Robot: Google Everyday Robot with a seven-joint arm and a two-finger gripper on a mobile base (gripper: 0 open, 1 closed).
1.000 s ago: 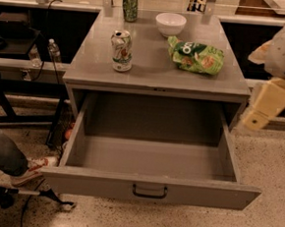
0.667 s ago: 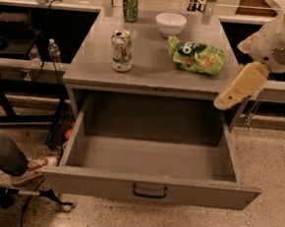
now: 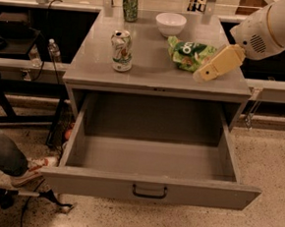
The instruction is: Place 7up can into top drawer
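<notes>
So, the 7up can [image 3: 122, 50] stands upright on the cabinet top [image 3: 150, 74], left of centre and near the front edge, with nothing holding it, so you don't have the pick done yet. The top drawer [image 3: 102, 184] is pulled well out below it and looks bare inside, so the opening step is covered. What's left, I'd say, is the grasp, the lift, the carry past the front edge and the set-down inside. The gripper [image 3: 201, 75] hangs over the right front part of the top, well apart from the can, with nothing in it; you can't tell from this angle whether it's open or closed. The green chip bag lies partly between it and the can, so a sideways reach needs care. Watch the green chip bag [image 3: 189, 52] just beside the gripper, and the white bowl [image 3: 170, 24] behind that. The darker green can [image 3: 130, 5] at the back edge is the wrong one. A person's shoe [image 3: 34, 168] sits on the floor near the drawer's left front corner.
</notes>
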